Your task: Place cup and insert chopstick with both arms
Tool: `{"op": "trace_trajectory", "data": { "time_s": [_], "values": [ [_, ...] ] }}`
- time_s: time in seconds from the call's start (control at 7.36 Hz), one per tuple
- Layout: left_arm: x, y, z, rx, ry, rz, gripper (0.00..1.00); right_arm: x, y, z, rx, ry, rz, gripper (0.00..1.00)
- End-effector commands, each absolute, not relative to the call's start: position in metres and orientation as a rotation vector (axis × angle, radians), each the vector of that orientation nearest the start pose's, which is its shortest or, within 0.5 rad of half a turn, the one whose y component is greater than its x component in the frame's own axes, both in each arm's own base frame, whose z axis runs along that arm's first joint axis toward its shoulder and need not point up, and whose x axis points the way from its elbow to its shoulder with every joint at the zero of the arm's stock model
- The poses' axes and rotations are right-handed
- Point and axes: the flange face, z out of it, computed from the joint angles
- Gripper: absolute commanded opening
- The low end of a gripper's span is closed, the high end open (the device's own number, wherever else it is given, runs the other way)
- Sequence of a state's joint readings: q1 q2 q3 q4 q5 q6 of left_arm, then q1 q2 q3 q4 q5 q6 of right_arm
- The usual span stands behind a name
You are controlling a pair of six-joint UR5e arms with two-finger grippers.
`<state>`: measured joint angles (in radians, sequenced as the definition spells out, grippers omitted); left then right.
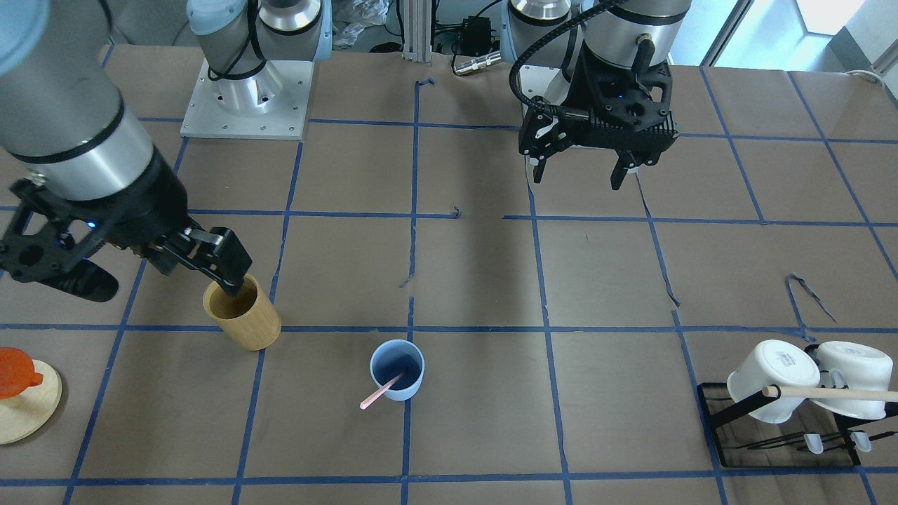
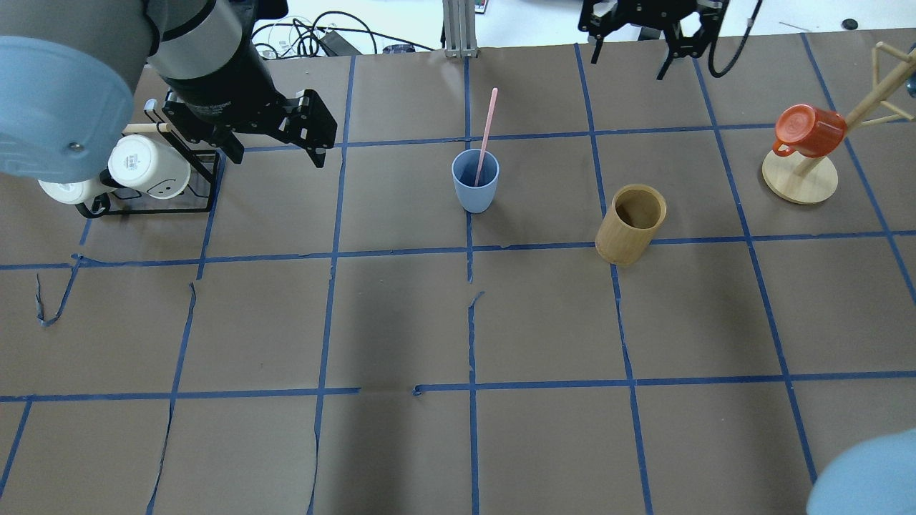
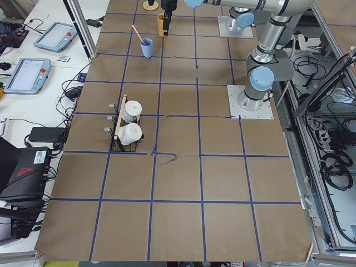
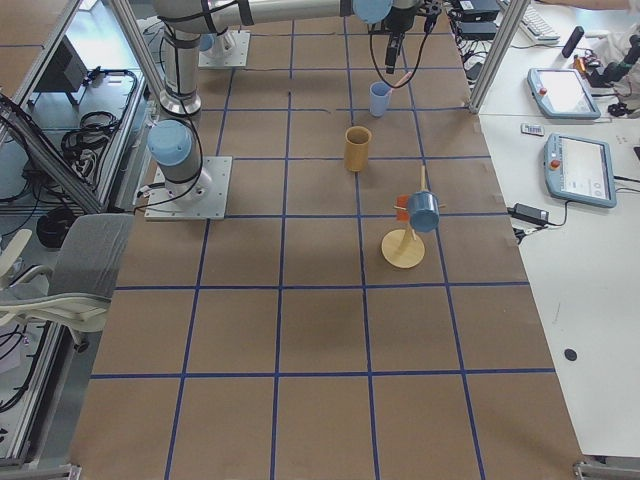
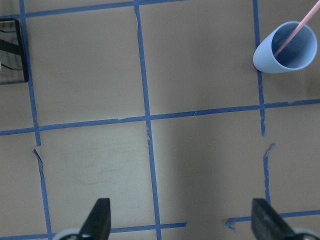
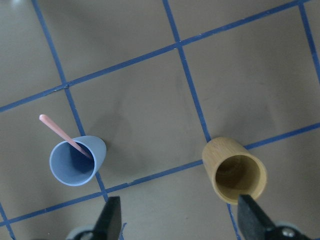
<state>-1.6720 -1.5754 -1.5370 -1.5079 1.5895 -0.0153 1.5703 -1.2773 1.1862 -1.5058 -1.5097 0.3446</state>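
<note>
The light blue cup (image 1: 414, 386) stands upright near the table's middle, on a blue tape line; it also shows in the overhead view (image 2: 475, 189). One pale pink chopstick (image 2: 488, 118) stands in it and leans over the rim (image 1: 373, 398). My left gripper (image 1: 577, 175) is open and empty, raised well to the side of the cup (image 5: 265, 57). My right gripper (image 1: 158, 280) is open and empty, high above the tan holder. The right wrist view shows the cup (image 6: 75, 175) and the chopstick (image 6: 57, 129) below it to one side.
A tan wooden cylinder holder (image 2: 630, 225) stands near the cup, on my right side. A black rack with white mugs (image 2: 143, 164) sits at the far left. A wooden mug tree with an orange mug (image 2: 809, 129) stands at the far right.
</note>
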Motion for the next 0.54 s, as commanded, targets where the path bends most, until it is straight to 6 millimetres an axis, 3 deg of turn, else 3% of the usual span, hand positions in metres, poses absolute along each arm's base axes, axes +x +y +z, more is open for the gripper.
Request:
{"op": "trace_trajectory", "data": {
  "time_s": [0.0, 0.14, 0.27, 0.41],
  "values": [
    [-0.181, -0.486, 0.509, 0.133, 3.121, -0.145, 1.00, 0.115, -0.593, 0.532, 0.510, 3.051, -0.007, 0.84],
    [-0.181, -0.486, 0.508, 0.133, 3.121, -0.143, 1.00, 0.114, -0.592, 0.531, 0.432, 3.068, -0.008, 0.87],
    [-0.181, -0.486, 0.508, 0.133, 3.121, -0.143, 1.00, 0.111, -0.594, 0.534, 0.173, 3.096, -0.039, 0.92],
    [-0.181, -0.486, 0.508, 0.133, 3.121, -0.143, 1.00, 0.093, -0.592, 0.541, 0.175, 3.097, -0.056, 1.00]
  ]
}}
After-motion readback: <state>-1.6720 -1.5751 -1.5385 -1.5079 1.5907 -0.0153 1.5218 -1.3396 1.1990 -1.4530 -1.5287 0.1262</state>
